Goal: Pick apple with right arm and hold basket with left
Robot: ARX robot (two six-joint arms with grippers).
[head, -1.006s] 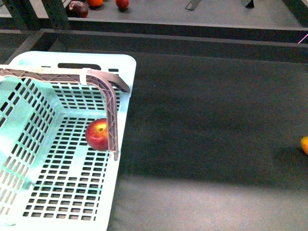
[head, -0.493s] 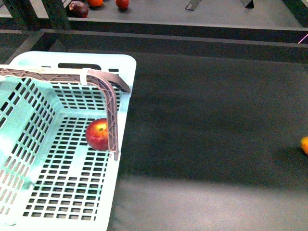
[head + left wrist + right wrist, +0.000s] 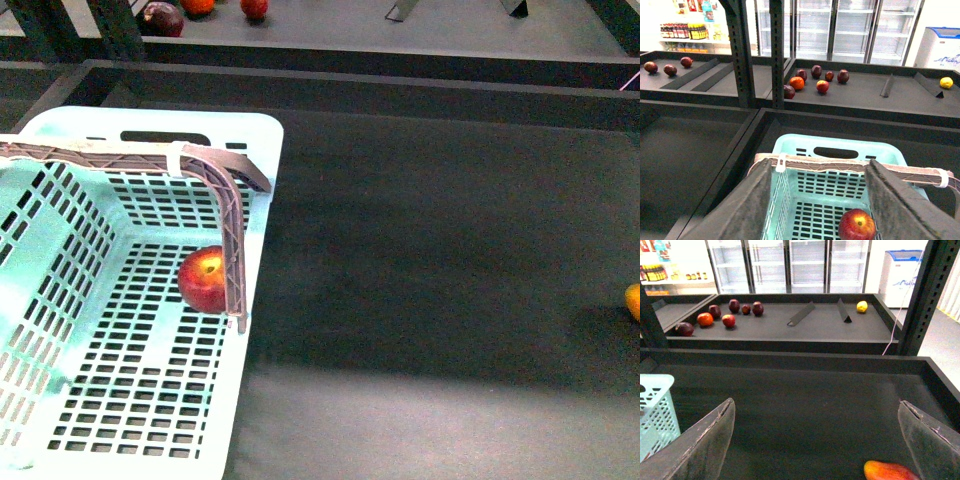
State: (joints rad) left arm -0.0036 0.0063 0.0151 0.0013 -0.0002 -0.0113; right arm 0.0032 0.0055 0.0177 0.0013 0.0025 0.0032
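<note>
Basket handle partly hides apple (image 3: 203, 281).

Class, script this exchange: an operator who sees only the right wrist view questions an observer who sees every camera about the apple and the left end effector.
Operator: I see only a basket corner. Where is the apple?
Observer: The apple lies on the floor of the basket, near its right wall.
Operator: Has the left end effector closed?
Observer: No, the left end effector is open; the basket's handle crosses the apple in the front view.
</note>
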